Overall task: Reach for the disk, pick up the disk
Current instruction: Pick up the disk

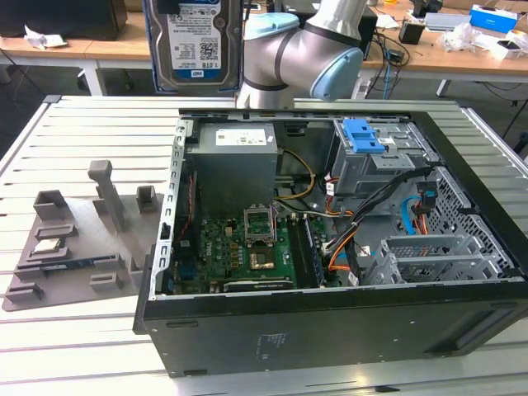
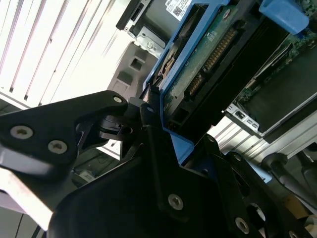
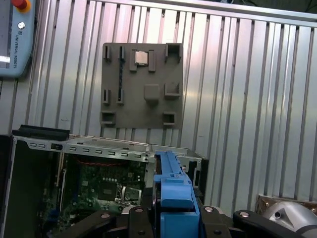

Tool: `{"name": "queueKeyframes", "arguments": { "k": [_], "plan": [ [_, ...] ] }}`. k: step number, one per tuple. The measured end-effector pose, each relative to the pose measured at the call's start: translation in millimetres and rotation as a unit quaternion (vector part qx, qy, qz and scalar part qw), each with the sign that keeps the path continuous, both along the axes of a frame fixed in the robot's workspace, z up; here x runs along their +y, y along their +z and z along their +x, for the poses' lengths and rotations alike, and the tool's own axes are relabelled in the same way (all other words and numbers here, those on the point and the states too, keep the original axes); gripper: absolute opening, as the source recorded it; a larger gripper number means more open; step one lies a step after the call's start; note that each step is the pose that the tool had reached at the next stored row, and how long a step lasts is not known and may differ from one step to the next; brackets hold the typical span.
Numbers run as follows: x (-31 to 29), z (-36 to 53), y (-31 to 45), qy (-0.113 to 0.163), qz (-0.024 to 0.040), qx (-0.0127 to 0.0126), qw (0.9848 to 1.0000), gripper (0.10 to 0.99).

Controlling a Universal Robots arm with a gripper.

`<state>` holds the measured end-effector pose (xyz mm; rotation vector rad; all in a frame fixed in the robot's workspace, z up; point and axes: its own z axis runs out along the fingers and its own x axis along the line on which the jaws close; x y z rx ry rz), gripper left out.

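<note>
The slatted table [image 1: 82, 132] carries an open computer case [image 1: 330, 318] with a drive cage [image 1: 388, 157] inside. The disk [image 1: 196, 41] hangs upright above the case's far wall, long axis vertical, label toward the exterior view. The gripper [image 2: 143, 106] has its jaws clamped on the disk's blue-railed edge. A grey fixture plate [image 1: 74, 247] beside the case holds a small chip [image 1: 47, 245].

Place: a robotics lab or electronics workshop, by what I saw.
Work surface: a slatted aluminium table [image 1: 82, 132], bench kit rather than furniture.
Machine: an industrial robot arm [image 1: 305, 49] stood at 12 o'clock of the computer case [image 1: 330, 330], with the disk [image 1: 198, 41] held aloft.
On the table: the case lay open, its motherboard [image 1: 239, 247] bare; a grey fixture plate [image 1: 66, 247] sat at 9 o'clock of it.
Controls: a teach pendant [image 3: 15, 39] with a red button.
Background: wooden benches [image 1: 107, 49] at 12 o'clock, strewn with cables [image 1: 388, 49].
</note>
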<state>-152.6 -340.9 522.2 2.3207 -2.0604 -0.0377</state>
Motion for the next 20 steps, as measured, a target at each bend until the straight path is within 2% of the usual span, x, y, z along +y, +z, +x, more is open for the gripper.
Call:
{"name": "queueKeyframes", "arguments": {
  "k": [4,9,20],
  "plan": [
    [0.0,10.4,0.0,0.000,0.0000,0.0000,1.0000,0.373],
    [0.0,31.5,0.0,0.000,0.0000,0.0001,1.0000,0.373],
    [0.0,69.7,0.0,0.000,0.0000,0.0002,1.0000,0.373]
  ]
}}
